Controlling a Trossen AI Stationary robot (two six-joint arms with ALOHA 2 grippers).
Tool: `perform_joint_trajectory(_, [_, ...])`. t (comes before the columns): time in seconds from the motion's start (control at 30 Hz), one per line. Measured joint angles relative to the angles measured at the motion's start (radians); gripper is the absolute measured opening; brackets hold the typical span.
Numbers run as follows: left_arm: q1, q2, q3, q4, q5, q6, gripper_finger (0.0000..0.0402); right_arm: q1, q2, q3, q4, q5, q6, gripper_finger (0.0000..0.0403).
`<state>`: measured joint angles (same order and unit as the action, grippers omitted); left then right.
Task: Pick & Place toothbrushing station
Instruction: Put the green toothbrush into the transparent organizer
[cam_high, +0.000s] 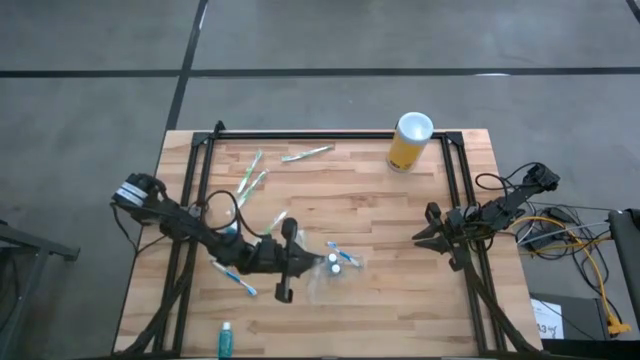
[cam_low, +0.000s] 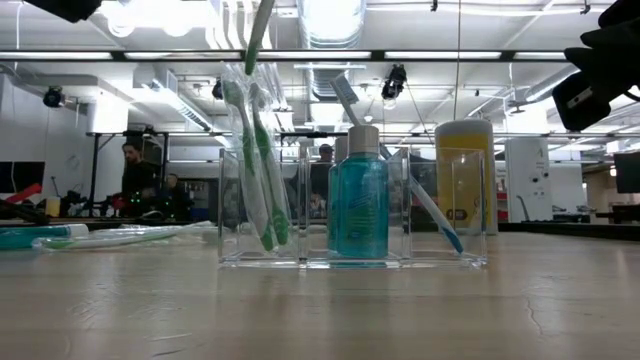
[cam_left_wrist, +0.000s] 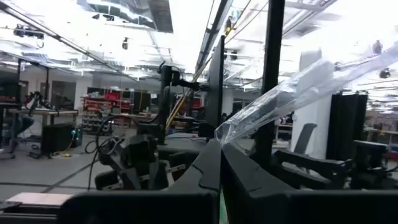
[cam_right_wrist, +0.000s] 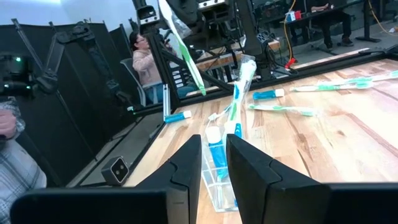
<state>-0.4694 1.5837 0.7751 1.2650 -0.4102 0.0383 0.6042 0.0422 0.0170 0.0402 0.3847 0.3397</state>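
Wooden table loaded, items scattered end to end

The butcher-block table (cam_high: 360, 210) carries a clear organiser (cam_low: 350, 215) near the middle toward the front edge, and a tall yellow cylinder (cam_high: 409, 142) stands by the far right corner. Wrapped toothbrushes (cam_high: 250, 178) lie loose near the far left side, and another (cam_high: 306, 153) rests along the far edge. A blue-handled brush (cam_high: 234, 277) lies left of the organiser, and a teal tube (cam_high: 226, 340) sits right at the front edge.

Clear holder (cam_low: 352, 262) upright mid-table, green toothbrushes (cam_low: 262, 170), teal tube (cam_low: 361, 205), blue toothbrush (cam_low: 436, 218) inside, others loose.
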Motion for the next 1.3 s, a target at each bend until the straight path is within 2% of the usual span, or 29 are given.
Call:
perform_joint_trajectory(0.33, [0.054, 0.001, -0.044, 0.019, 0.005, -0.048, 0.0001, 0.000, 0.000, 0.000, 0.000, 0.000, 0.000, 0.0084])
perform_joint_trajectory(0.57, [0.057, 0.025, -0.085, 0.073, 0.005, -0.094, 0.0001, 0.000, 0.000, 0.000, 0.000, 0.000, 0.000, 0.0074])
perform_joint_trajectory(0.73, [0.063, 0.060, -0.095, 0.122, 0.001, -0.126, 0.0001, 0.000, 0.000, 0.000, 0.000, 0.000, 0.000, 0.0068])
perform_joint_trajectory(1.3, [0.079, 0.175, -0.132, 0.124, 0.000, -0.310, 0.0002, 0.000, 0.000, 0.000, 0.000, 0.000, 0.000, 0.0082])
